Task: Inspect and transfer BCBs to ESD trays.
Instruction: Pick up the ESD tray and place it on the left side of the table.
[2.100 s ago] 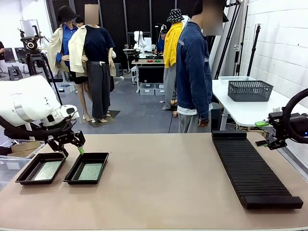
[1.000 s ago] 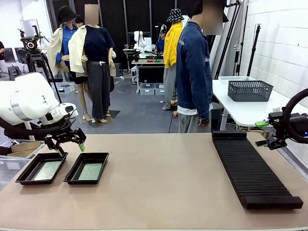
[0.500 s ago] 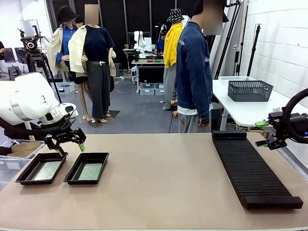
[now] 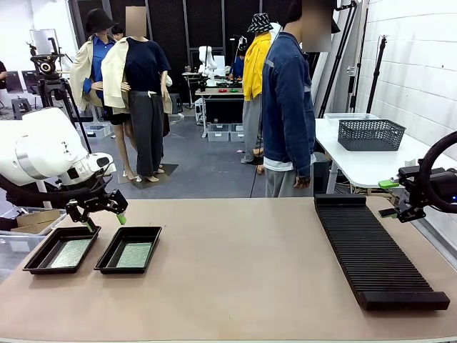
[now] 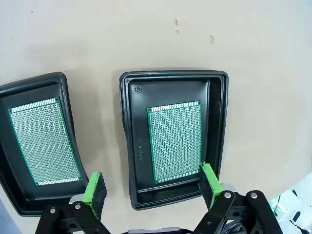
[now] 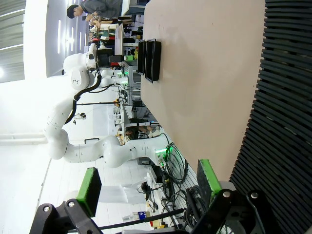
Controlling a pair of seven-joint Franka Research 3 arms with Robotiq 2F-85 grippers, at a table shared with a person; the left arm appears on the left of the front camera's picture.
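Two black ESD trays sit side by side at the table's left: one nearer the edge, the other to its right. Each holds a green BCB lying flat on its floor. The left wrist view looks down on both trays and their BCBs. My left gripper hovers open above the far rims of the trays, holding nothing; its green pads straddle the near tray's rim. My right gripper stands open at the table's right edge, beside the rack's far end.
A long black ribbed rack lies along the right side of the table, its slots bare. A person in a denim jacket stands at the far edge. A grey mesh basket sits on a white side table.
The left gripper rose a little from above the trays about two seconds ago and has held still since. The right arm has not moved.
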